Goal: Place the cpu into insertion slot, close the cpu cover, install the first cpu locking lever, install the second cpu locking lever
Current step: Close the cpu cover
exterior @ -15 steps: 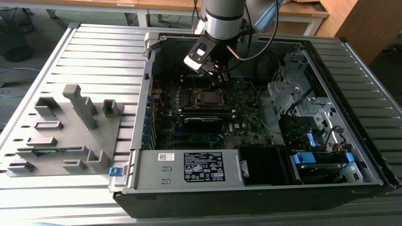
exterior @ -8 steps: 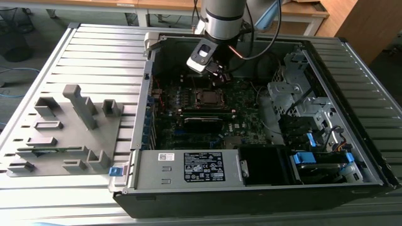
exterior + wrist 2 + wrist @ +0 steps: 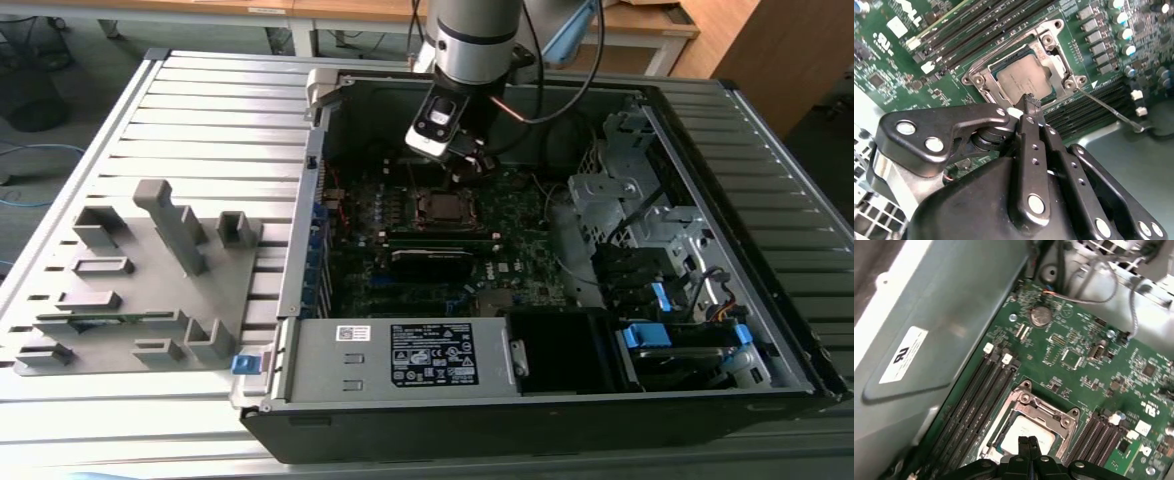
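**CPU seated, cover looks down, lever stage**

Pincer (image 3: 1030, 101): fingers pinched together, holding nothing. The tip hovers just over one edge of the cpu (image 3: 1016, 80). Can't tell whether it touches the metal.

The cpu lies flat in the insertion slot (image 3: 438, 207), silvery face up, showing through the window of the cpu cover (image 3: 1058, 64). The cover appears to lie flat around it, so my read is that placing and closing are done.

From one corner of the socket a thin locking lever (image 3: 1109, 110) runs out over the motherboard (image 3: 1079, 375). Its hooked end is free and well apart from the frame. It looks unlatched, so I judge the first-lever step is the one in hand. Second lever: can't make it out.

What the lever calls for: a closed tip set onto a thin, springy rod, pushing it down and sideways under its catch. Contact area is small, so it could easily slip off onto the memory slots (image 3: 979, 27) alongside.

Further out: the socket sits about mid-board, well in from the walls of the open computer case (image 3: 534, 430). The case lies on the slatted surface (image 3: 200, 110).
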